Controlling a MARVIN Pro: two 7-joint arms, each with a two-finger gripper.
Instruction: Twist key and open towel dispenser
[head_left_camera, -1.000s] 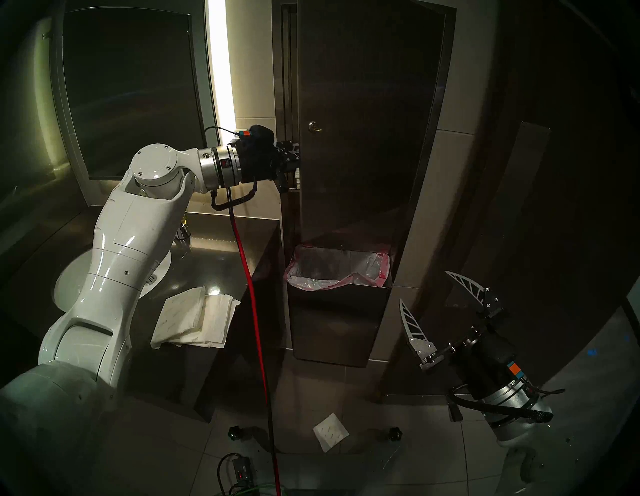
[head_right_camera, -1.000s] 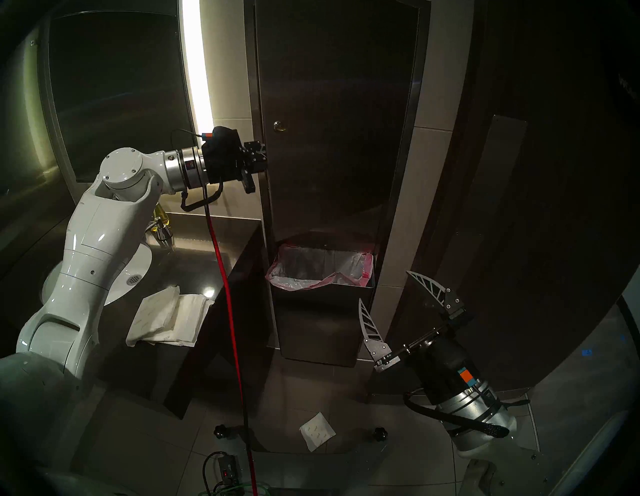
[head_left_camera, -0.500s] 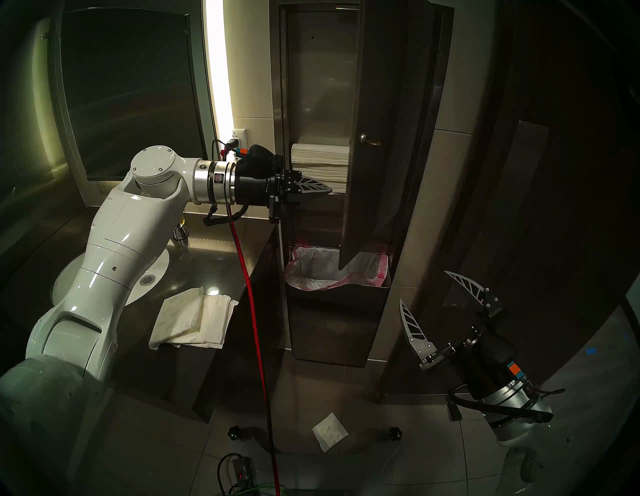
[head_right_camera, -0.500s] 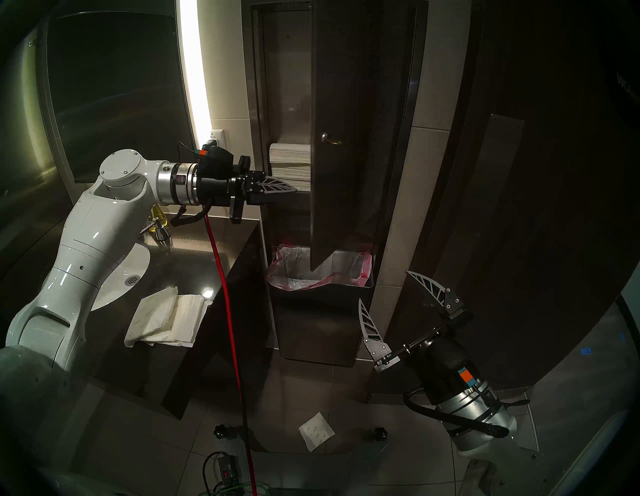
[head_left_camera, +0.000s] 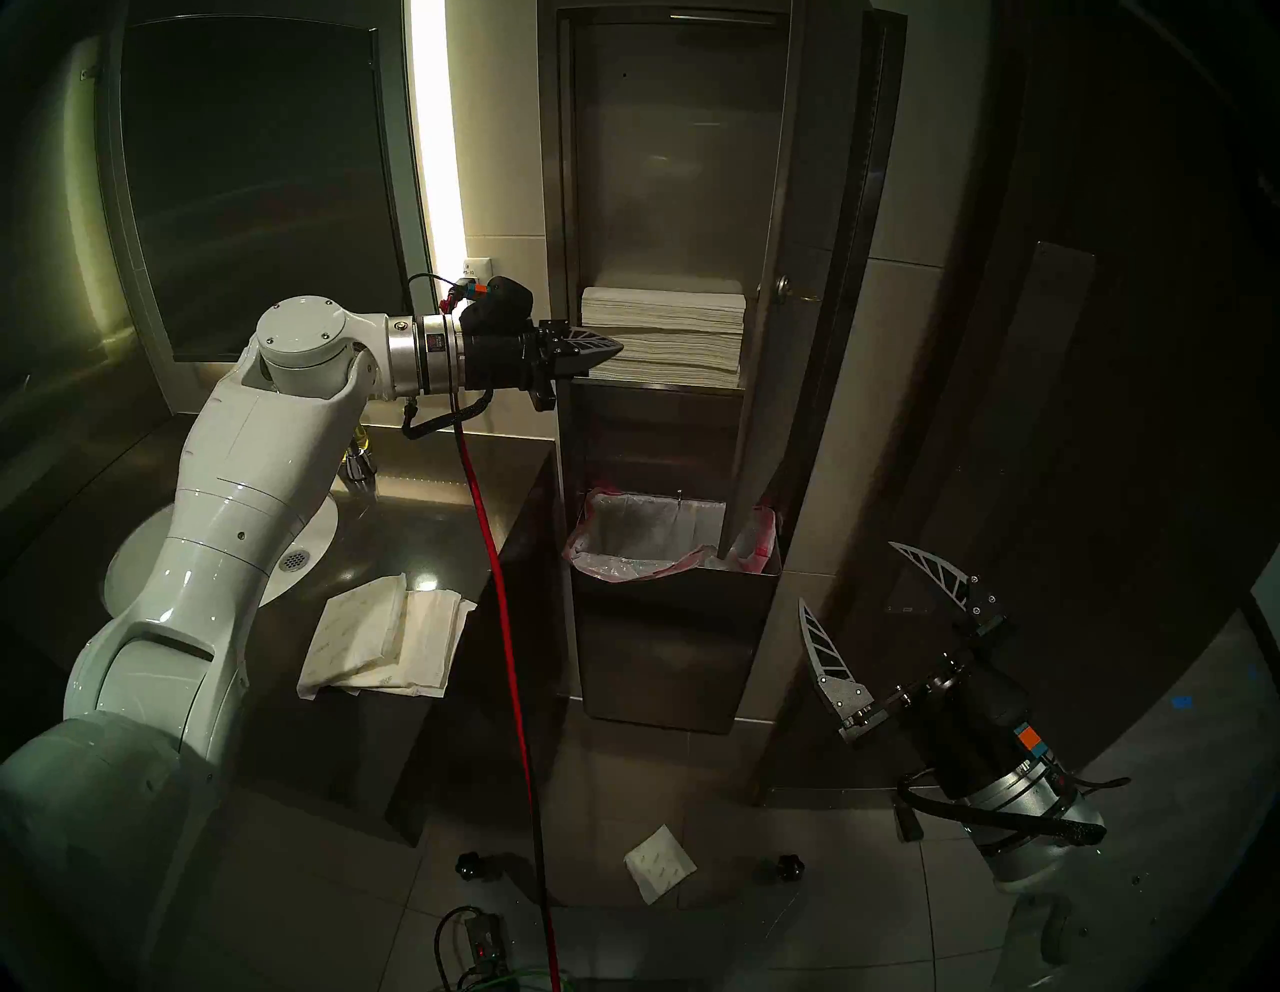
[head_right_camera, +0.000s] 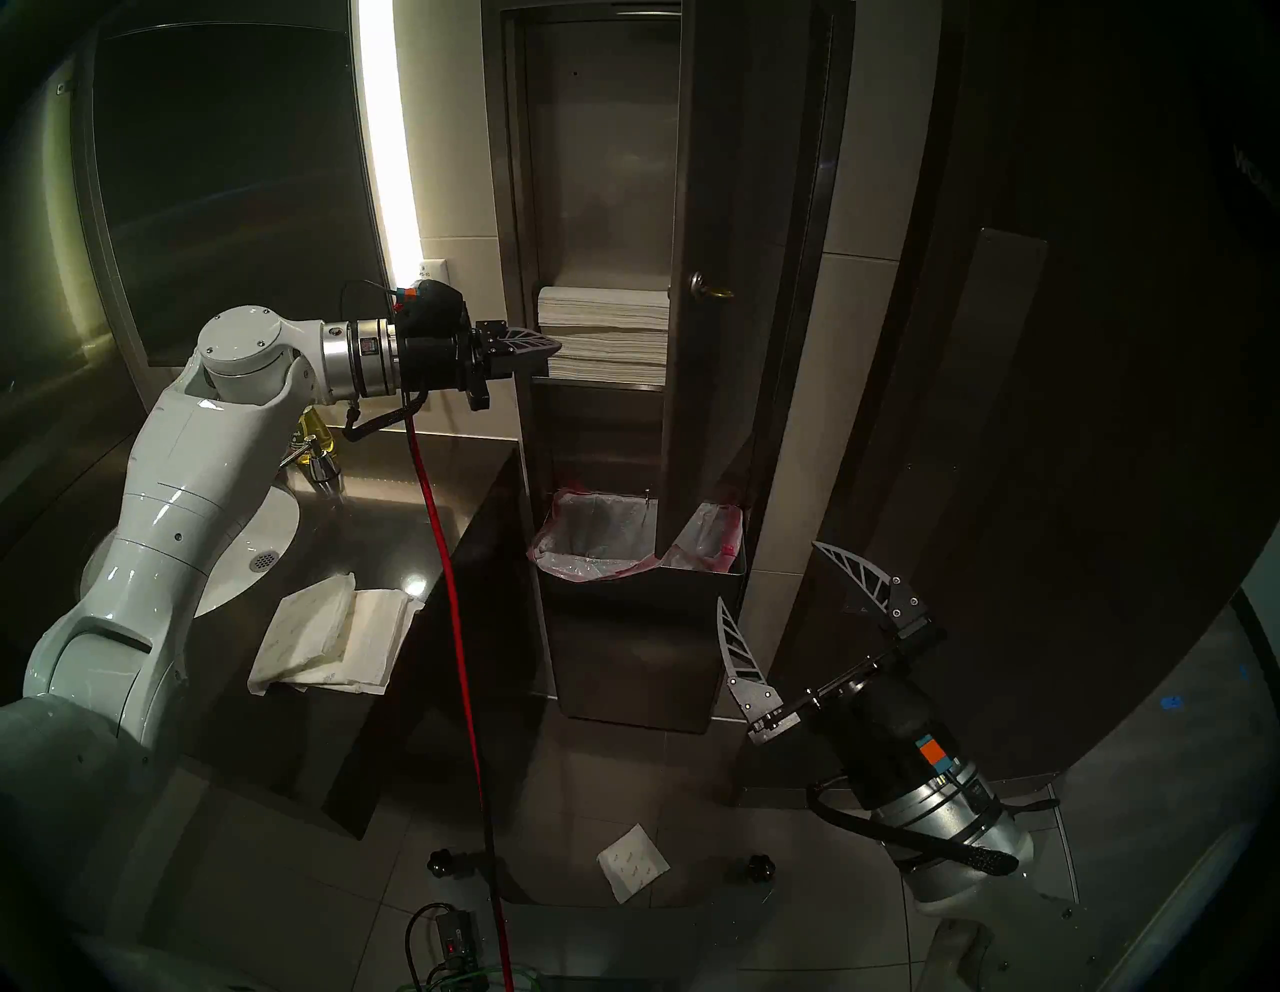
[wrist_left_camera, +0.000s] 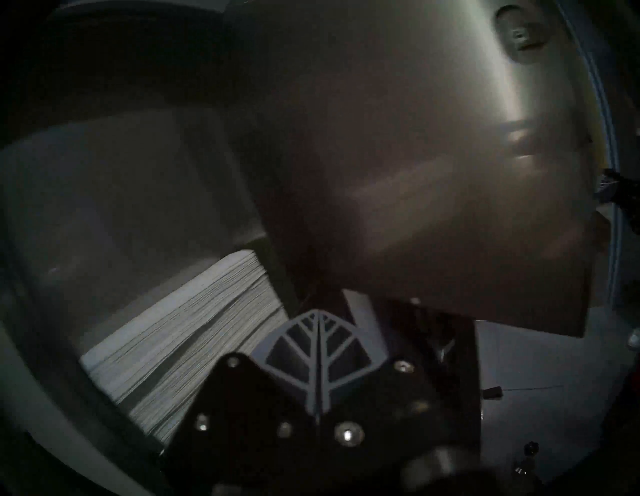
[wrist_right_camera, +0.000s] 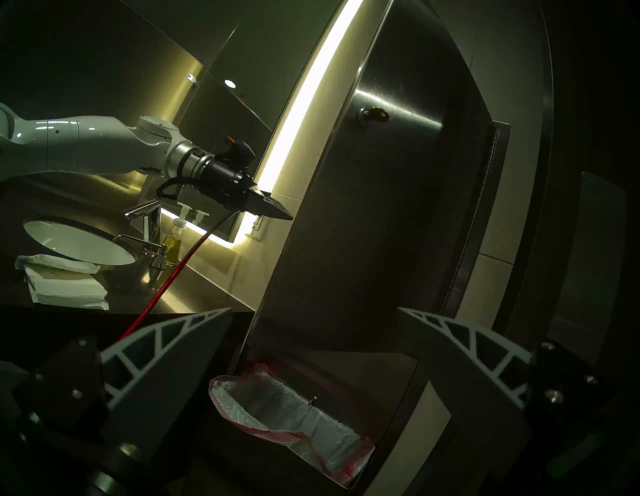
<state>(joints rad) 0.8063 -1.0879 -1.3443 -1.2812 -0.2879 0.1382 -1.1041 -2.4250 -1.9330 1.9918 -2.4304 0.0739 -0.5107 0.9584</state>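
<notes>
The towel dispenser (head_left_camera: 665, 173) is a tall steel wall cabinet, and its long door (head_left_camera: 769, 388) stands swung wide open to the right. A stack of white folded towels (head_left_camera: 665, 336) shows inside, also in the left wrist view (wrist_left_camera: 180, 332). The brass key (head_left_camera: 802, 296) sticks out of the round lock (head_left_camera: 783, 285) on the door; it also shows in the right wrist view (wrist_right_camera: 378, 114). My left gripper (head_left_camera: 618, 346) is shut and empty, its tip in front of the towels' left end, clear of the door. My right gripper (head_left_camera: 848, 578) is open and empty, low at the right.
A steel waste bin with pink-edged liner (head_left_camera: 672, 547) sits below the dispenser. A counter (head_left_camera: 429, 526) with a sink (head_left_camera: 298, 561), soap bottles and folded towel packs (head_left_camera: 384, 634) lies at the left. A red cable (head_left_camera: 499, 589) hangs from my left wrist. A towel (head_left_camera: 658, 862) lies on the floor.
The dispenser door has swung from nearly shut to wide open. My left gripper came out from the door's edge and drew back left, shut. The right arm has not moved.
</notes>
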